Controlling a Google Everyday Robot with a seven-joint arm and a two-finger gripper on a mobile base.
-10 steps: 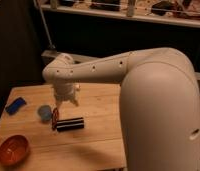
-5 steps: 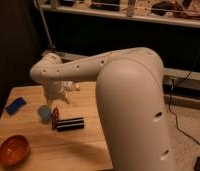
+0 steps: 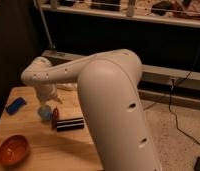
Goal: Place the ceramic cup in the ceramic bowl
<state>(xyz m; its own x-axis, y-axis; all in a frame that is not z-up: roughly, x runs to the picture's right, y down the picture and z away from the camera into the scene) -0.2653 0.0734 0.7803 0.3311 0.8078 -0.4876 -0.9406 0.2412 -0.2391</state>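
Farthest left of the gripper, and lower in the camera view, the orange-brown ceramic bowl [image 3: 13, 150] sits upright near the front edge of the wooden table [image 3: 58, 148]. It is well apart from the gripper, with bare wood between them. Also to the gripper's left, at roughly its own height in the view, a flat blue object [image 3: 15, 106] lies on the table.

The gripper [image 3: 47, 101] hangs pointing down from the wrist of the white arm [image 3: 110, 95], over the left half of the table. It stands part open, but whether it has hold of anything cannot be told, because the wrist housing and the shadow hide its tip.

Directly beneath the gripper stands the pale blue ceramic cup [image 3: 44, 114], on the table and outside the bowl. Whether the gripper touches the cup cannot be told either.

Just to the right of the gripper and a little below it, a dark can [image 3: 70, 123] lies on its side with its red end turned towards the cup, close beside it.

Further right, the arm's broad white body fills the middle of the view, and far to the right a black cable [image 3: 174, 107] trails over the speckled floor
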